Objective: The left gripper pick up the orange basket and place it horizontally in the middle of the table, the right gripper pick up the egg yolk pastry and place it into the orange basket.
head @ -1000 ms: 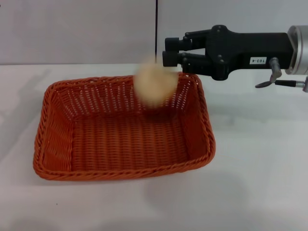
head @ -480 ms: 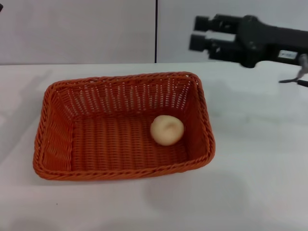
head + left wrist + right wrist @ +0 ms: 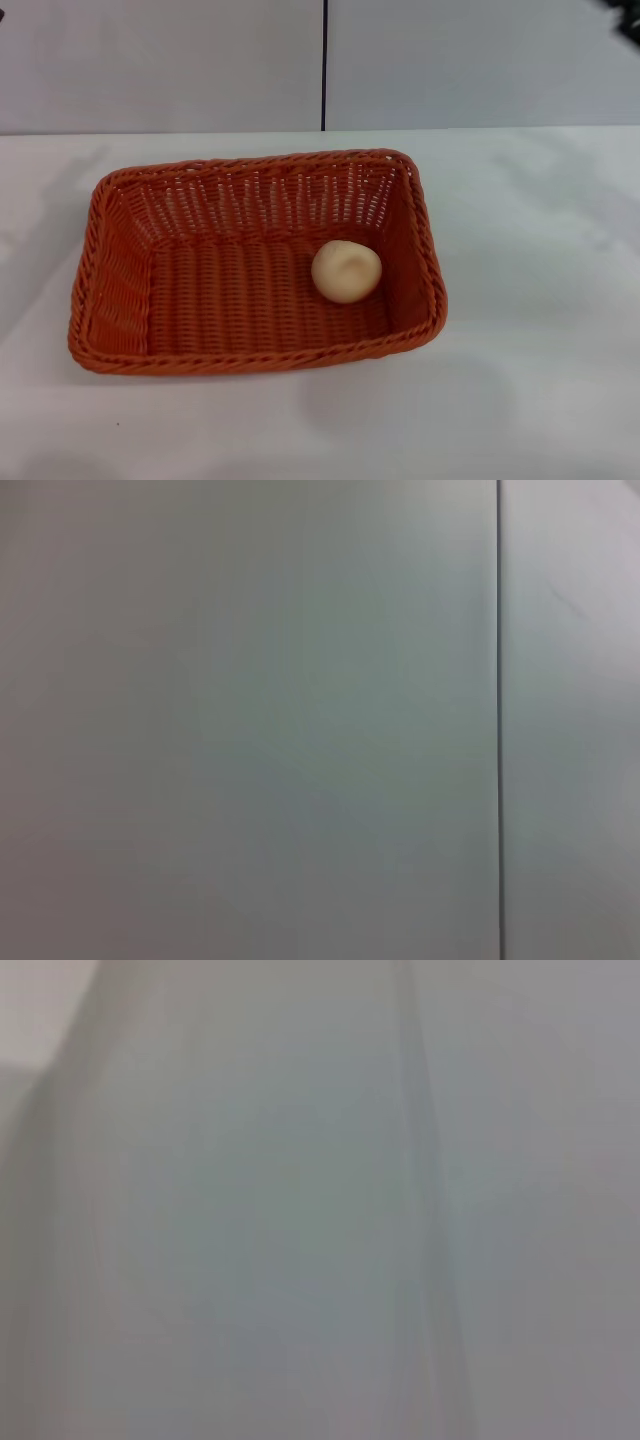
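Observation:
The orange basket [image 3: 110, 300] lies lengthwise across the middle of the white table [image 3: 540, 360] in the head view. The egg yolk pastry [image 3: 346, 271], a pale round bun, rests on the basket's floor near its right wall. The left gripper shows in no view, and only a blurred bit of the right gripper shows at the head view's top right corner. Both wrist views hold only a plain grey surface.
Behind the table stand light grey wall panels with a dark vertical seam [image 3: 324, 65]; the same seam [image 3: 499, 720] appears in the left wrist view. Bare tabletop lies to the right of the basket and in front of it.
The pastry dropped from above the basket's far rim and settled on its floor at the right. The right gripper pulled back up and to the right, almost out of the head view.

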You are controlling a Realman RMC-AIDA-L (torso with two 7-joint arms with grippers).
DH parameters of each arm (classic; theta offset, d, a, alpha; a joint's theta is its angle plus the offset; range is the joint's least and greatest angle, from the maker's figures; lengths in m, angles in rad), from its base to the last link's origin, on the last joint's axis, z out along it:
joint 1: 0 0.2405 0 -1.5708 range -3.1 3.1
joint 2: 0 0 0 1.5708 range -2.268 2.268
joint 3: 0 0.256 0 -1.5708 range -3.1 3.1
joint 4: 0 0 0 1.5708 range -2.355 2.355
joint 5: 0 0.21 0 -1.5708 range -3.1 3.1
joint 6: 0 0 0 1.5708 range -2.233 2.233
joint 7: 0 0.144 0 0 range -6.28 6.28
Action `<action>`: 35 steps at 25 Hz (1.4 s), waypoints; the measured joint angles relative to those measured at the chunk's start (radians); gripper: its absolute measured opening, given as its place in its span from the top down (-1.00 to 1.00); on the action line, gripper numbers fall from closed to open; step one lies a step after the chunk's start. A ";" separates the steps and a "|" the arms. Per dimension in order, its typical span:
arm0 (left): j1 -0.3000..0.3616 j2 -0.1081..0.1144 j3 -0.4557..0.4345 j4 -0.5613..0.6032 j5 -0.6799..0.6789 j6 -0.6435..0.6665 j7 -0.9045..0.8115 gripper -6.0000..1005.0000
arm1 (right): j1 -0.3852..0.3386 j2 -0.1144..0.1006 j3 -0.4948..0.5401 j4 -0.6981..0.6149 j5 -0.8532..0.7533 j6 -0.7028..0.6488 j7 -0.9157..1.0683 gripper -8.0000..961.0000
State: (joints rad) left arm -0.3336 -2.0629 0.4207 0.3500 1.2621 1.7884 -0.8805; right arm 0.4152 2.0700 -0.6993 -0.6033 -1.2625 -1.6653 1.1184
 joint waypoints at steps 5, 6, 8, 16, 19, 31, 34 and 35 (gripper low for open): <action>-0.002 0.000 -0.011 -0.008 -0.006 0.001 0.007 -0.19 | -0.029 0.000 0.162 0.170 0.100 0.005 -0.241 -0.31; -0.003 0.000 -0.012 -0.012 -0.015 -0.001 0.012 -0.19 | -0.032 0.000 0.193 0.202 0.120 0.006 -0.282 -0.31; -0.004 0.000 -0.013 -0.016 -0.028 -0.007 0.022 -0.19 | -0.037 0.000 0.262 0.257 0.150 0.007 -0.347 -0.31; 0.002 0.000 -0.014 -0.069 -0.128 -0.023 0.118 -0.19 | -0.067 -0.001 0.449 0.330 0.170 0.026 -0.437 -0.30; 0.007 0.000 -0.014 -0.135 -0.222 -0.025 0.210 -0.19 | -0.078 -0.001 0.511 0.350 0.171 0.037 -0.448 -0.28; 0.011 -0.002 -0.037 -0.216 -0.305 -0.031 0.341 -0.18 | -0.060 0.002 0.634 0.379 0.173 0.095 -0.478 -0.22; 0.013 -0.003 -0.050 -0.221 -0.309 -0.031 0.343 -0.18 | -0.058 0.002 0.643 0.387 0.173 0.104 -0.496 -0.20; 0.013 -0.003 -0.050 -0.221 -0.309 -0.031 0.343 -0.18 | -0.058 0.002 0.644 0.389 0.174 0.109 -0.502 -0.19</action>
State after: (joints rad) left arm -0.3203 -2.0659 0.3710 0.1286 0.9534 1.7577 -0.5379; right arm 0.3577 2.0722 -0.0555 -0.2145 -1.0890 -1.5566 0.6169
